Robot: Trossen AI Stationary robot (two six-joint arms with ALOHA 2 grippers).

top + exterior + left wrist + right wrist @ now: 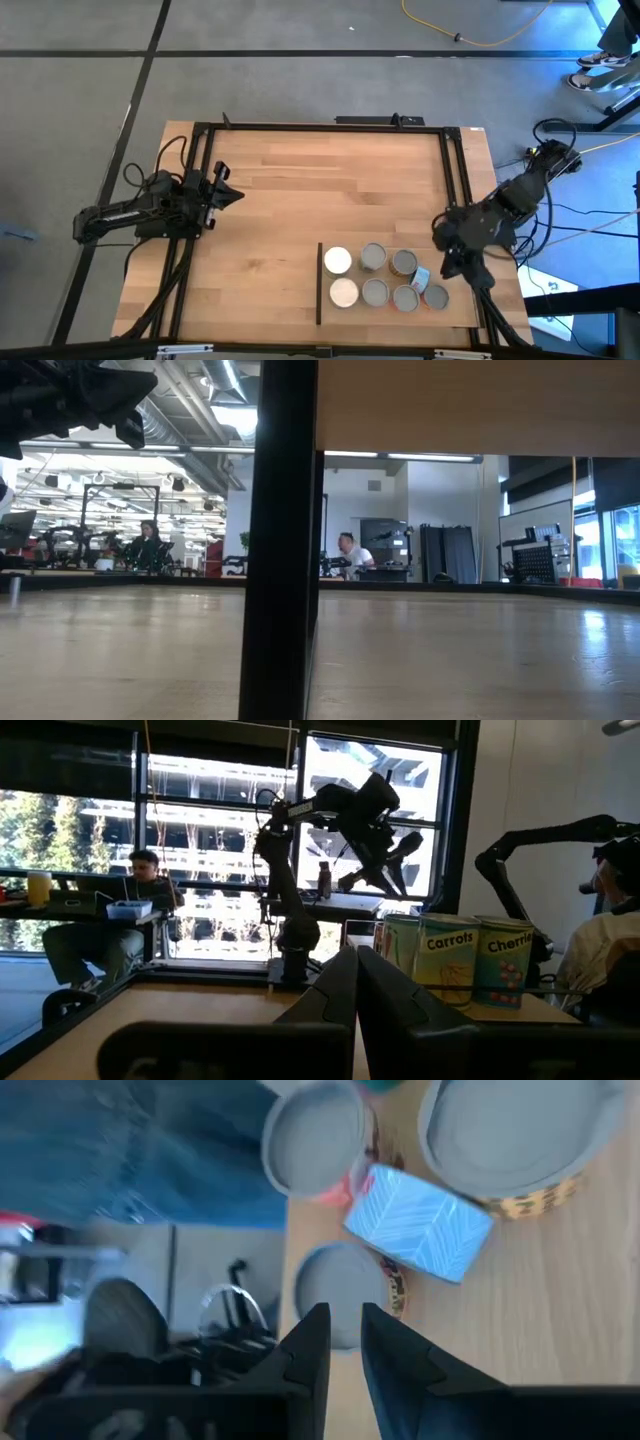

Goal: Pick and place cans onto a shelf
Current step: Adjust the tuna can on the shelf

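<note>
The right gripper hangs over the right-hand end of the shelf, its two dark fingers standing only a narrow slit apart with nothing between them. Right beyond those tips, in the right wrist view, sits a grey-topped can, and just past it a small blue patterned box lies tilted among the tins. Out from there, the cans stand upright in a tight cluster on the light board, two white-topped ones nearest the dark strip. These look stiff and fairly heavy for their size, smooth metal that could slip, so I'd take one across its round side wall, low and square, and the jaws would need to spread wider first. Far across the table, the left gripper waits, pressed shut and empty.
</note>
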